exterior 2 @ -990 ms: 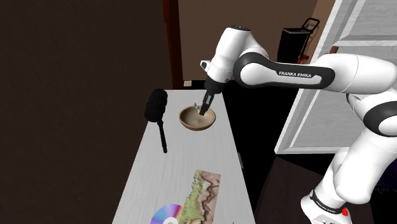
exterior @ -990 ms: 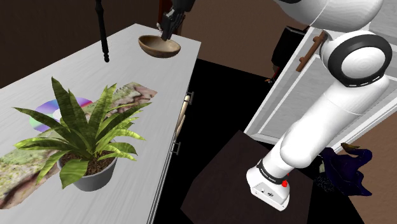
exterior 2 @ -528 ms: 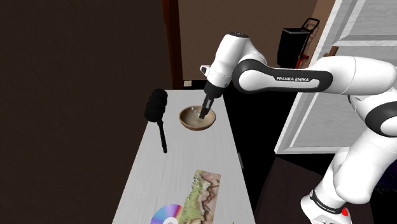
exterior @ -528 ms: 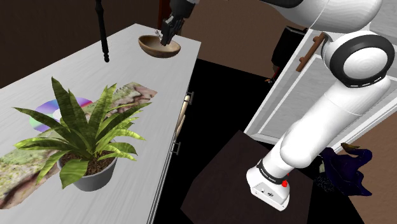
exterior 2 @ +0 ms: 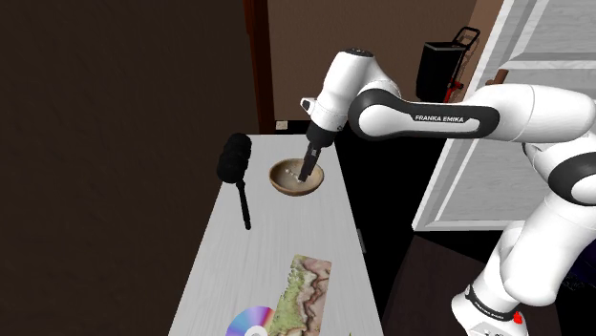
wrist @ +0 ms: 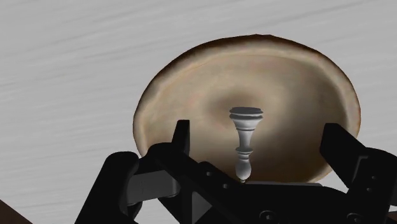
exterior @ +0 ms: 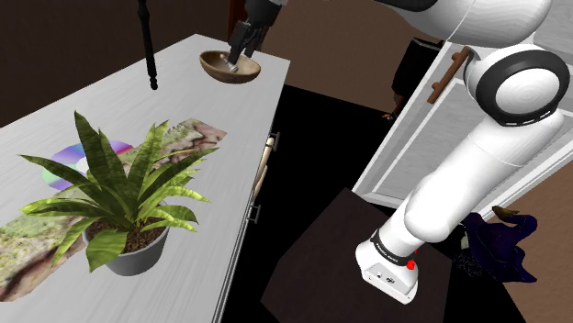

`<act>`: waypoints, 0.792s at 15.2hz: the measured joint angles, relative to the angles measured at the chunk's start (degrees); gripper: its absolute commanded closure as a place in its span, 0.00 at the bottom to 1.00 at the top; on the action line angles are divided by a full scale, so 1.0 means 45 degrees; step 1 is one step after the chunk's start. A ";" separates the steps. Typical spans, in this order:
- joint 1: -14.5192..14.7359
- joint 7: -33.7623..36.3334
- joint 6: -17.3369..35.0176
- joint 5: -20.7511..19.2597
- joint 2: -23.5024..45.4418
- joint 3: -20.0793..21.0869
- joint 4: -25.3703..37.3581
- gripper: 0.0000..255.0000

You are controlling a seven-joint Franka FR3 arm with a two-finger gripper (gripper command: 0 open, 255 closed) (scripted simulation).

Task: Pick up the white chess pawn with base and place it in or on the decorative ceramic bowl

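gripper (wrist: 258,131) fingers apart | white pawn (wrist: 245,144) mid-frame between them, untouched | brown bowl (wrist: 184,83) behind pawn | pale table (wrist: 63,63) around bowl

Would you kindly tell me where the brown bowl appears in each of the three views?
Shoulder view: brown bowl at the table's far end, upper middle of the picture.
Second exterior view: bowl near the picture's centre, under the arm.
Wrist view: bowl just ahead of the open gripper, holding the white pawn.
Shared landmark: the black gripper over the bowl.

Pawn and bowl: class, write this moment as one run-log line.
pincer: open, above bowl | pawn: in bowl, not gripped | task: pawn placed
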 measured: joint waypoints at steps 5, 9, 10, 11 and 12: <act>-0.0064 -0.0048 -0.1181 0.0066 -0.0202 -0.0073 0.1000 0.00; -0.0065 -0.0019 -0.1525 0.0056 -0.0185 -0.0074 0.1346 0.00; -0.0065 -0.0018 -0.1540 0.0054 -0.0179 -0.0074 0.1366 0.00; -0.0065 -0.0018 -0.1547 0.0053 -0.0177 -0.0074 0.1374 0.00; -0.0065 -0.0018 -0.1551 0.0053 -0.0175 -0.0074 0.1378 0.00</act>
